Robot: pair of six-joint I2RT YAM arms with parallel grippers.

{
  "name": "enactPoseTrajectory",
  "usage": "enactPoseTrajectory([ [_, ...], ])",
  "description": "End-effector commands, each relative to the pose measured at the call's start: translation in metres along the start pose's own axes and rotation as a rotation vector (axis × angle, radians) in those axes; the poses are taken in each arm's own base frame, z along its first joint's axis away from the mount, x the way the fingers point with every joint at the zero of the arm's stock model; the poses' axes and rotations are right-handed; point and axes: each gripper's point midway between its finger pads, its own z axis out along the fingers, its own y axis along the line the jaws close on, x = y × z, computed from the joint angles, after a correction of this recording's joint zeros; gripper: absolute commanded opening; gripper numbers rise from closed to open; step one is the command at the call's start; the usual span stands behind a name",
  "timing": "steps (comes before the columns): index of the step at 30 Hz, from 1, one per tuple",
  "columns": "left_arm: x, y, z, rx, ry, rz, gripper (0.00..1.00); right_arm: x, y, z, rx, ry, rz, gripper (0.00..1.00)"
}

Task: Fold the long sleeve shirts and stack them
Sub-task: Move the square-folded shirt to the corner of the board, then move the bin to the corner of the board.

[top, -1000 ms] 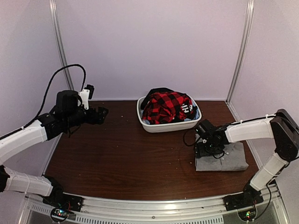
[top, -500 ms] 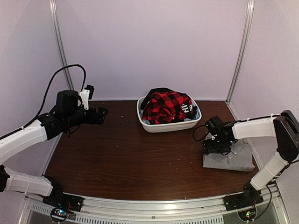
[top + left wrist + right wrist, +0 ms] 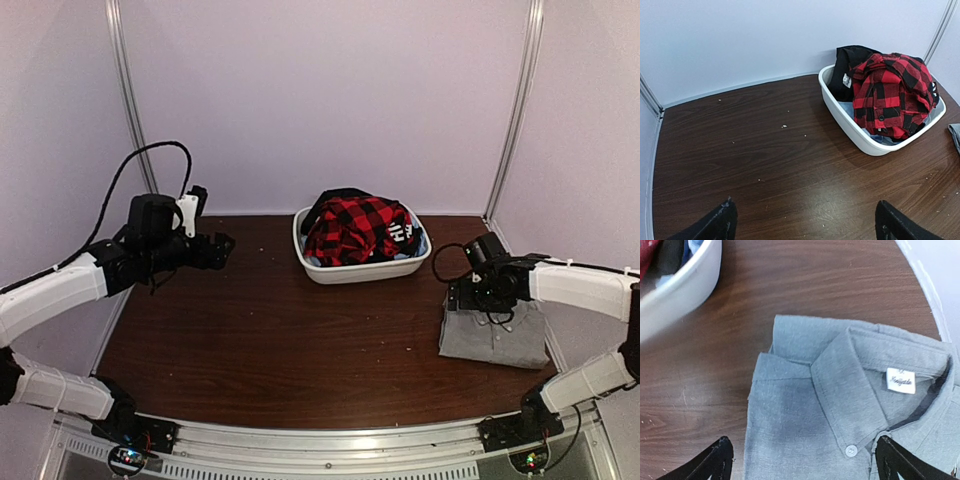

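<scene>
Well, folded grey shirt (image 3: 790, 415) flat on table (image 3: 280, 330), collar (image 3: 850, 385) away from tub (image 3: 685, 285).

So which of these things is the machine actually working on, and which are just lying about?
Part of the job:
grey shirt, folded, on the right
red-and-black check shirt, heaped up, not yet folded

Just lying about:
white tub holding the check shirt
black cloth in it, kind unclear
crumbs on the table
</scene>
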Motion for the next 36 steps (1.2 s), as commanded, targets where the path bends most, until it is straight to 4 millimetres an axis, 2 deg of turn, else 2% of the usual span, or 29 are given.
enactPoseTrajectory([
  [1, -0.021, -0.006, 0.000, 0.026, -0.046, -0.020, 0.98, -0.008, -0.023, -0.005, 0.038, -0.030, 0.102, 1.00],
  [4, -0.021, -0.006, 0.000, 0.029, -0.045, -0.018, 0.98, -0.002, -0.049, 0.009, 0.089, 0.005, 0.162, 1.00],
  [10, -0.021, -0.005, -0.001, 0.023, -0.047, -0.020, 0.98, 0.008, -0.079, 0.035, 0.121, 0.016, 0.269, 1.00],
  [17, -0.020, -0.007, 0.003, 0.032, -0.037, -0.020, 0.98, 0.015, -0.089, 0.065, 0.141, 0.079, 0.251, 1.00],
  [24, -0.018, -0.008, 0.006, 0.034, -0.028, -0.019, 0.98, -0.009, -0.097, 0.081, 0.221, 0.101, 0.132, 1.00],
  [30, -0.008, -0.013, 0.015, 0.058, 0.007, -0.048, 0.98, -0.018, -0.114, 0.085, 0.326, 0.117, 0.055, 1.00],
  [33, -0.001, -0.019, 0.025, 0.088, 0.031, -0.080, 0.98, -0.028, -0.112, 0.081, 0.315, 0.085, 0.054, 1.00],
  [36, 0.008, -0.032, 0.042, 0.148, 0.084, -0.114, 0.98, -0.046, -0.098, 0.064, 0.230, 0.005, 0.070, 1.00],
])
